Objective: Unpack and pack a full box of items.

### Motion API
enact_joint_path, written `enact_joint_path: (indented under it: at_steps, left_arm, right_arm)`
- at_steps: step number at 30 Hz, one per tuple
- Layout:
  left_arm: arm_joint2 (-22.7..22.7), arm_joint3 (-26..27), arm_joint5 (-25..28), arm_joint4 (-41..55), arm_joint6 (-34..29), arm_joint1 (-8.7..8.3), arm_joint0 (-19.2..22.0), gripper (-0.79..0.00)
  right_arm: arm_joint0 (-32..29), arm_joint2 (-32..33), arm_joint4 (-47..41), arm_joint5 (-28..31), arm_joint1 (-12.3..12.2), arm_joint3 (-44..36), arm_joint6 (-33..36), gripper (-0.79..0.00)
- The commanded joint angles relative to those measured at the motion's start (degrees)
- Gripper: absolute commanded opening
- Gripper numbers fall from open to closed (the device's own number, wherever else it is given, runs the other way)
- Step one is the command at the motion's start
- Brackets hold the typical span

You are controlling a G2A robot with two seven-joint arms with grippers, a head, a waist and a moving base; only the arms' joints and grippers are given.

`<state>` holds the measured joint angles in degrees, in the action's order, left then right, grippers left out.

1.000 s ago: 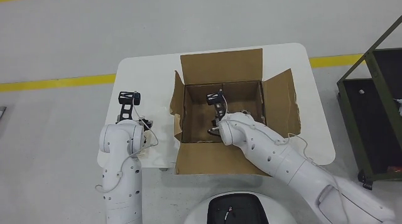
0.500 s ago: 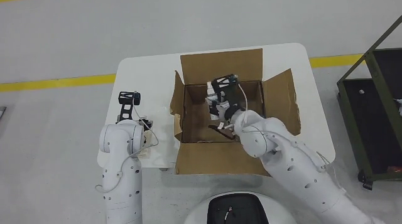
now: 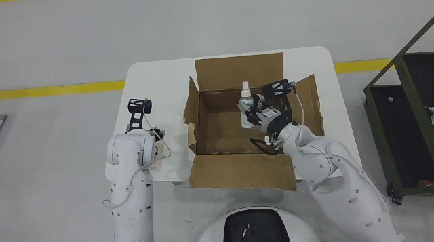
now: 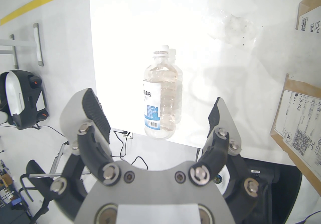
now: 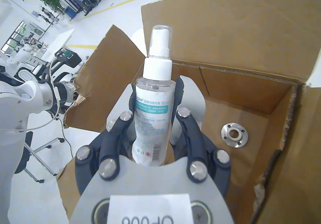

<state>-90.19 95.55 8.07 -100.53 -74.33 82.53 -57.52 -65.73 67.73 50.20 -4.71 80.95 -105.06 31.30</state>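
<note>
White surface (image 3: pixel 163 79) carries open box (image 3: pixel 237 171). Left end effector (image 4: pixel 153 100) spread wide, empty, clear bottle (image 4: pixel 161 84) just ahead. Right end effector (image 5: pixel 154 95) clamps spray bottle (image 5: pixel 153 114) above box. Judged: raise clear of flaps, keep upright, before swinging outward.

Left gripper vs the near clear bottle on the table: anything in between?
Nothing. Left wrist view: the open left gripper faces the clear bottle at the table edge, bare gap between.
</note>
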Motion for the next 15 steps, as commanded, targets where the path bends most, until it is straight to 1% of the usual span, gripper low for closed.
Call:
enact_joint_path:
  at_steps: [1,5,8,11,15]
  left_arm:
    - [0.0,0.0,0.0,0.0,0.0,0.0,0.0,0.0]
    - [0.0,0.0,0.0,0.0,0.0,0.0,0.0,0.0]
    - [0.0,0.0,0.0,0.0,0.0,0.0,0.0,0.0]
    - [0.0,0.0,0.0,0.0,0.0,0.0,0.0,0.0]
    - [0.0,0.0,0.0,0.0,0.0,0.0,0.0,0.0]
  right_arm:
    - [0.0,0.0,0.0,0.0,0.0,0.0,0.0,-0.785]
    - [-0.06,0.09,0.08,0.5,-0.02,-0.69,-0.69,-0.785]
    - [-1.05,2.99,-1.22,2.5,-0.35,-4.46,-3.34,-0.785]
    - [-2.83,8.87,-4.92,4.42,-0.89,-9.62,-4.91,-0.785]
    - [-7.12,19.48,-7.23,6.68,-1.9,-16.91,-5.4,-0.785]
